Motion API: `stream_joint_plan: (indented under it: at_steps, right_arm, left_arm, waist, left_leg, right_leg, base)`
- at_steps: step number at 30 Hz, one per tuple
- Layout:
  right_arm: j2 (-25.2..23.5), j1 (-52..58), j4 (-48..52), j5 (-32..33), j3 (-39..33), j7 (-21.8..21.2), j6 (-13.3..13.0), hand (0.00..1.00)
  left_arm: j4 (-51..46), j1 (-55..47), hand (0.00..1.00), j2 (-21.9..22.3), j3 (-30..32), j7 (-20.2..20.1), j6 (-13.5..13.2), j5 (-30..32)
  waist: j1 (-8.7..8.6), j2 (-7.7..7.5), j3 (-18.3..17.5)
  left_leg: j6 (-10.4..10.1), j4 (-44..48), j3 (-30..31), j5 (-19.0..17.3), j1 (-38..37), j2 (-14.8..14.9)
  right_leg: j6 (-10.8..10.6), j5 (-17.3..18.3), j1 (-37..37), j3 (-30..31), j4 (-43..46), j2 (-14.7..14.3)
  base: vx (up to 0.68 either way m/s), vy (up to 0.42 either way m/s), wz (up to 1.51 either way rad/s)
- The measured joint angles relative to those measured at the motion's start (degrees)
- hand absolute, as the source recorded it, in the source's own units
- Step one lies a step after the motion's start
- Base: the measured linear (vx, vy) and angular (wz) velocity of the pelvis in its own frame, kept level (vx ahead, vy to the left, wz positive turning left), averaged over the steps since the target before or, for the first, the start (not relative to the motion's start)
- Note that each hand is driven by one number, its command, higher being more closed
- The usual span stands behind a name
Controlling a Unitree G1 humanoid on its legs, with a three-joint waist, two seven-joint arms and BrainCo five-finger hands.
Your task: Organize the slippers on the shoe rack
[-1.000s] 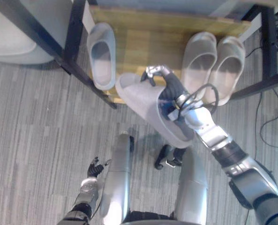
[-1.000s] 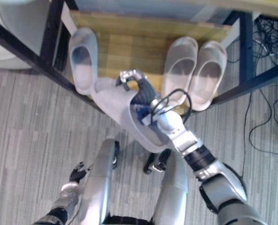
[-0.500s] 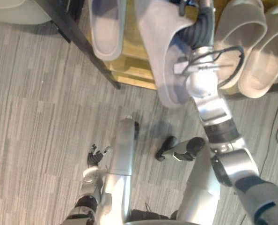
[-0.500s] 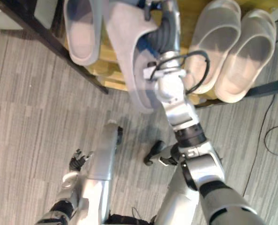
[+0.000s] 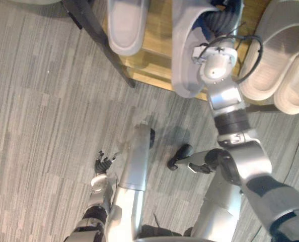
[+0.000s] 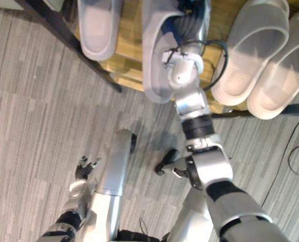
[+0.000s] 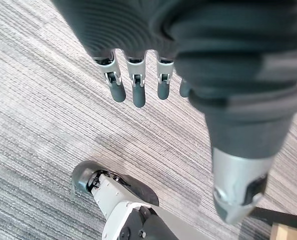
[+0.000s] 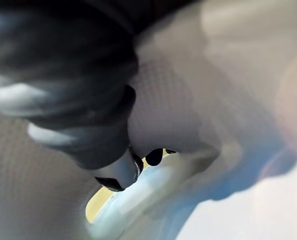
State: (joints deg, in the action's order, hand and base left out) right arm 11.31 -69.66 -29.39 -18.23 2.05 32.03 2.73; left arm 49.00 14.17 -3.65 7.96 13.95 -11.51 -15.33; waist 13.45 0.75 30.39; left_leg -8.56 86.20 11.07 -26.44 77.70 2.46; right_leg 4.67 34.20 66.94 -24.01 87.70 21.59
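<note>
My right hand (image 5: 216, 21) is tucked into the strap of a grey slipper (image 5: 185, 60), its fingers curled on it. In the right wrist view a finger (image 8: 119, 170) presses inside the strap (image 8: 188, 105). The slipper lies over the wooden shelf (image 5: 158, 43) of the shoe rack, and its heel overhangs the front edge. A matching grey slipper (image 5: 127, 25) lies on the shelf to its left. A pale pair of slippers (image 5: 270, 55) sits on the right. My left hand (image 5: 103, 164) hangs open low over the floor, its fingers (image 7: 133, 87) straight.
A black rack leg (image 5: 103, 44) slants down to the floor left of the shelf. Grey striped carpet (image 5: 44, 111) spreads in front of the rack.
The view has shifted toward the rack. My right arm has carried the slipper from the shelf's front edge further in, between the single slipper and the pair. The left hand stays low.
</note>
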Motion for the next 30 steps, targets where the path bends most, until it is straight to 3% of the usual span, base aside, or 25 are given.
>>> stream_joint_plan:
  at_steps: [1, 2, 13, 26, 30]
  right_arm:
    - [-0.1, -0.4, -0.6, 0.0, 0.0, 0.2, 0.0, 1.00]
    - [-0.1, -1.3, -1.4, 0.0, -0.2, 0.8, 0.0, 0.00]
    - [-4.2, -2.4, -3.4, 0.8, -4.6, 6.2, 0.1, 0.00]
    - [-4.8, -1.6, -2.4, 2.8, -6.3, 6.5, 0.7, 0.00]
    - [-5.2, 1.4, 2.3, 2.3, -6.2, 6.1, 1.3, 0.00]
  left_arm:
    - [0.0, 0.1, 0.00, 0.0, 0.0, 0.1, 0.0, 0.0]
    - [0.1, 0.7, 0.00, 0.0, 0.0, 0.6, 0.0, -0.1]
    - [0.0, 3.3, 0.00, 0.8, -0.1, 2.0, 0.0, -0.6]
    - [0.1, 3.4, 0.00, 1.1, 0.4, 2.1, 0.0, -0.7]
    - [0.0, 3.5, 0.00, 1.1, 0.7, 2.0, 0.0, -0.7]
  waist:
    - [0.00, -0.03, 0.0]
    - [0.24, -0.08, 0.0]
    - [1.99, -0.82, -0.4]
    - [2.00, -0.82, -0.5]
    - [1.87, -0.85, -0.5]
  left_leg:
    - [-0.1, 0.0, 0.1, 0.0, 0.1, 0.0]
    - [-0.3, -0.1, 0.5, 0.1, 0.4, -0.1]
    - [-1.5, -3.0, 1.8, 2.4, 0.8, -1.6]
    - [-1.7, -4.3, 1.7, 3.2, -0.3, -1.5]
    - [-1.6, -4.6, 1.1, 3.2, -0.9, -1.2]
  right_leg:
    - [0.1, 0.0, 0.0, -0.1, 0.0, 0.0]
    - [0.1, 0.1, 0.0, -0.5, 0.0, 0.0]
    - [0.1, 0.3, 0.1, -2.2, -1.1, 0.9]
    - [0.4, 0.2, -0.8, -2.4, -2.0, 0.8]
    - [0.6, 0.1, -1.0, -1.9, -2.3, 0.7]
  base:
    - [0.00, -0.018, 0.05]
    - [0.00, -0.016, 0.05]
    - [0.00, -0.016, 0.10]
    - [0.00, 0.003, 0.01]
    - [0.00, 0.019, -0.04]
